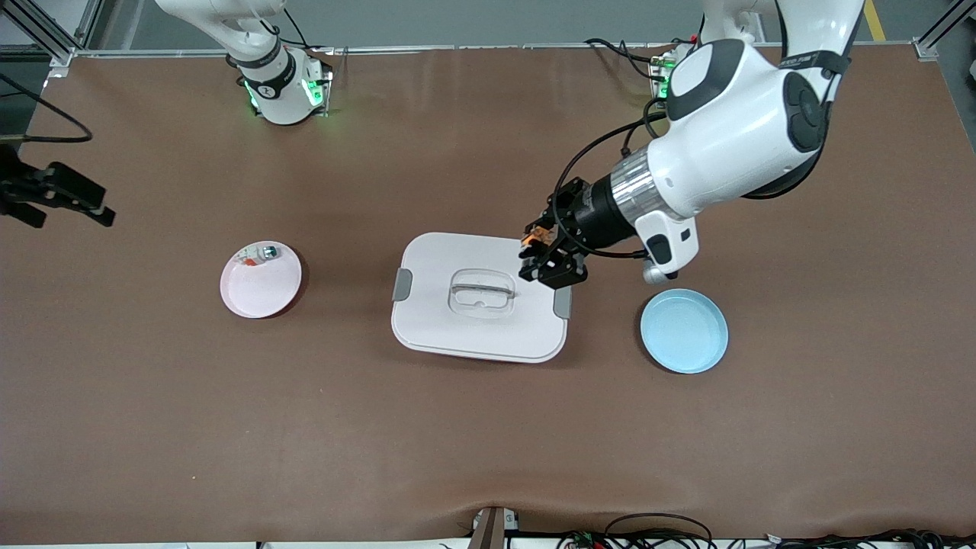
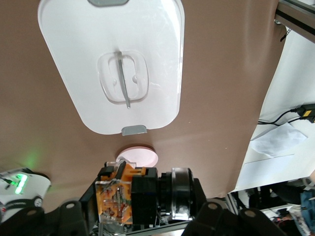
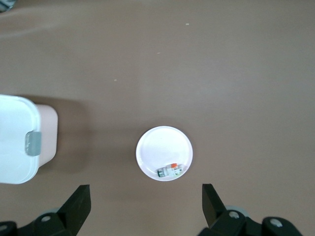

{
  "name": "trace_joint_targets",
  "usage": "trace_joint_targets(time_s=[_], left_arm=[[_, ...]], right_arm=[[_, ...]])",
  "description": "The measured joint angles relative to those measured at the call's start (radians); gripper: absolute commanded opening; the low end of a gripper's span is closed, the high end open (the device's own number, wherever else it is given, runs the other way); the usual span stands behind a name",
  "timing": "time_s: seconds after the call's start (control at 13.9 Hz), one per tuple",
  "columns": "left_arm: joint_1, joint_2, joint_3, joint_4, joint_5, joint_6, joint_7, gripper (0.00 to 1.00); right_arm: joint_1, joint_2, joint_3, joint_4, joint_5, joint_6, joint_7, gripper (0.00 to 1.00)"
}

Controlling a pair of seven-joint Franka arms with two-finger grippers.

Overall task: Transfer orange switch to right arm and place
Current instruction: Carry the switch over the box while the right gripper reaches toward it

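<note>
Brown table (image 1: 488, 427) fills the frame. At centre sits a white lidded box (image 1: 480, 320). From upper right the left arm (image 1: 732, 130) reaches in, its left gripper (image 1: 550, 255) clamped on the orange switch (image 1: 536, 238) above the box's edge, apparently held up for a handover. At the left edge, the right gripper (image 1: 57, 200) hangs with fingers apart, on the move. Left of centre, the pink plate (image 1: 261, 290) holds a small white piece (image 1: 259, 256); right of centre, the blue plate (image 1: 684, 331) is a likely drop spot.
</note>
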Motion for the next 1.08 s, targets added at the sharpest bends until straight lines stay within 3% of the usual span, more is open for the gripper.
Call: trace_joint_targets(time_s=[0.14,0.43,0.57,0.93,1.08], left_arm=[[-0.034,0.019,-0.001,0.000,0.000,0.058,-0.059,0.51],[-0.107,0.056,-0.001,-0.001,0.000,0.172,-0.153,0.51],[-0.135,0.076,0.000,-0.001,0.000,0.221,-0.168,0.51],[-0.194,0.106,0.000,-0.001,0.000,0.366,-0.190,0.51],[-0.196,0.106,0.001,-0.001,0.000,0.370,-0.190,0.51]], right_arm=[[0.017,0.005,0.003,0.000,0.054,0.003,0.001,1.00],[0.025,0.012,0.003,-0.008,0.317,0.037,0.054,1.00],[0.063,0.010,0.006,-0.043,0.424,0.128,0.134,1.00],[0.286,-0.016,0.015,-0.200,0.454,0.451,0.294,1.00],[0.324,-0.017,0.015,-0.252,0.517,0.527,0.302,1.00]])
